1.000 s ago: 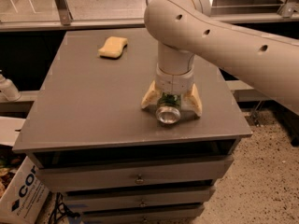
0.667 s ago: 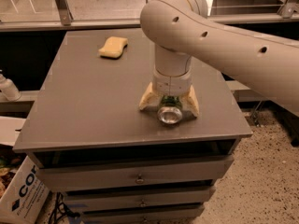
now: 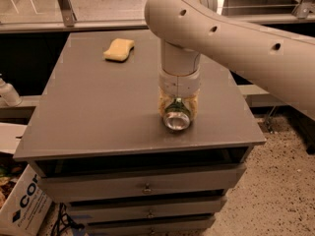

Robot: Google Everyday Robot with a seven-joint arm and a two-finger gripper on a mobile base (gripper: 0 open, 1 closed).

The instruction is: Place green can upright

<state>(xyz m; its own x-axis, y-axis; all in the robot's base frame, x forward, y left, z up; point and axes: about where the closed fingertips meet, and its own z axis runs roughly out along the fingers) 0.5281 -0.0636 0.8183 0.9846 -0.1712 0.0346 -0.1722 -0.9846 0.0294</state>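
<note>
The green can (image 3: 177,120) lies on its side on the grey cabinet top (image 3: 98,112), toward the front right. Its silver end faces the camera, and only a little of its green body shows behind that. My gripper (image 3: 177,110) comes straight down over the can from the large cream arm. Its yellowish fingers (image 3: 163,105) press against the can's left and right sides, shut on it. The can still rests on the cabinet top.
A yellow sponge (image 3: 119,49) lies at the back left of the cabinet top. The front edge of the top is just below the can. Drawers (image 3: 142,186) sit underneath. A white bottle (image 3: 9,93) and a cardboard box (image 3: 22,205) are off to the left.
The fingers, spread wide on both sides of the can before, have closed in against it. The can has stayed in the same place.
</note>
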